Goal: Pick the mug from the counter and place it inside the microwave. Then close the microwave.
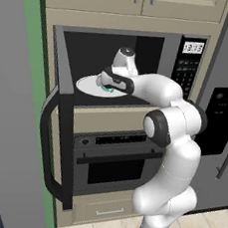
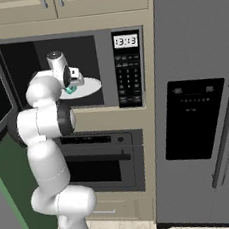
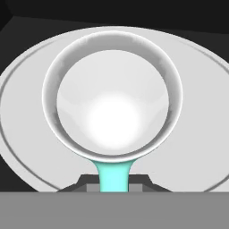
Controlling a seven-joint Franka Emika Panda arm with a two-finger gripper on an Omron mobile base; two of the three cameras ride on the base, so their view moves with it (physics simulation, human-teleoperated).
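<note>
Microwave point(image 1: 143, 49) and mug are the task's things, and the larger is told first. It is seen as a black built-in cavity in a beige surround in the upper middle of the left base view, with its door point(image 1: 59, 130) swung wide open toward the left edge of the frame, the curved black handle point(image 1: 45, 143) standing out at the lower left. A keypad point(image 2: 128, 74) with a lit digital clock is set on the cavity's right side in the right base view. A white round turntable point(image 3: 201, 134) lies on the cavity floor.

The mug point(image 3: 112, 96) is shown upright on the turntable, inside the microwave. In the hand view it is looked into from above: a round pale inside with a grey-white rim, and a teal handle running down to the bottom middle of the frame. In the base views only a sliver of teal is seen under the hand.

The gripper point(image 1: 109, 88) is reached into the cavity above the turntable, and it is clenched on the mug's handle at the bottom middle of the hand view.
</note>
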